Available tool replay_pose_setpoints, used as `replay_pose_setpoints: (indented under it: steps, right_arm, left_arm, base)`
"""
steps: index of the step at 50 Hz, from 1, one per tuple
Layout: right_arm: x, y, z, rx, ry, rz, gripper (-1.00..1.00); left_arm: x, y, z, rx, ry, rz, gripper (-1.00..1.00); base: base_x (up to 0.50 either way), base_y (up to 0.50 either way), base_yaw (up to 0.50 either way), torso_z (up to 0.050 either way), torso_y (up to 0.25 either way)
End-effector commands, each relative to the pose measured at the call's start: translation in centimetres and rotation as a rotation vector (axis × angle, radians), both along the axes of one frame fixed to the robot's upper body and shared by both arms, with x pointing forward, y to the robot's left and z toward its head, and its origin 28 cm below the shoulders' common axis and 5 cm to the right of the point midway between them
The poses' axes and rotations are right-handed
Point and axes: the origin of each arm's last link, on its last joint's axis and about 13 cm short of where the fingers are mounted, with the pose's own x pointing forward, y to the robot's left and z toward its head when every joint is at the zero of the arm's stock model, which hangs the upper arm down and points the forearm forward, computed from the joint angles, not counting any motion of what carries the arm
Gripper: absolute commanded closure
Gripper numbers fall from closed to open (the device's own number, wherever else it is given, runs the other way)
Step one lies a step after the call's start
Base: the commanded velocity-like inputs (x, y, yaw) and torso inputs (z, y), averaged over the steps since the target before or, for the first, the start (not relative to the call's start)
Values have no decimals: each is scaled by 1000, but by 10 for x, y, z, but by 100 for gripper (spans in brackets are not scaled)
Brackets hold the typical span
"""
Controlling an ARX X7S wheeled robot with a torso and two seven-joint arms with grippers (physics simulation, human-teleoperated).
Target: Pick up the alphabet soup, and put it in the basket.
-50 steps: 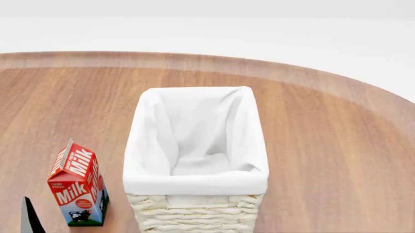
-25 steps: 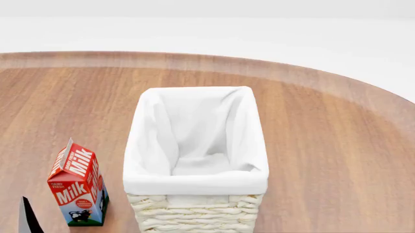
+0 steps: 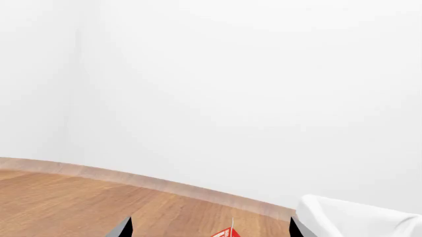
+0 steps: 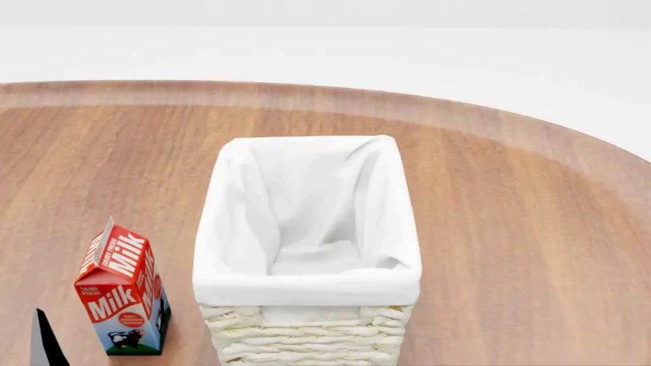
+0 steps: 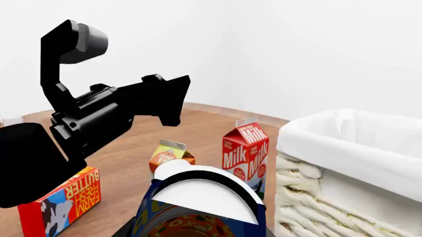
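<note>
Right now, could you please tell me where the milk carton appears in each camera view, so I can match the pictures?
Head view: the milk carton stands at lower left, left of the basket.
Left wrist view: only its red top tip peeks in at the bottom edge, centre.
Right wrist view: it stands mid-frame, beside the basket's woven wall.
Shared landmark: the basket's white cloth rim.

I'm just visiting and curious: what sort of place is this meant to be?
Probably a bare computer-made test room, not a real kitchen: blank white walls, one round wooden table, and groceries on it, such as a milk carton, a butter box and a cloth-lined basket.
</note>
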Motion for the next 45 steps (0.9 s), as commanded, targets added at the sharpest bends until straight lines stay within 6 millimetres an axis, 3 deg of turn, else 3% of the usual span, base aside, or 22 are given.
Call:
replay_pose_setpoints:
  steps: [1,34,45]
  right_arm:
    - [2,2,20,72,-48,-22,100]
    - [20,2,72,217,-88,-120,100]
    - [19,3,75,219,-94,-109,100]
  left_arm:
    - [1,0,0,1,1,-2,-100]
    - [1,0,0,-2,1,0,-100]
    - [1,0,-1,-1,2,-1,-100]
  base:
    - [0,0,0,0,0]
    - [0,0,0,0,1]
    - [0,0,0,0,0]
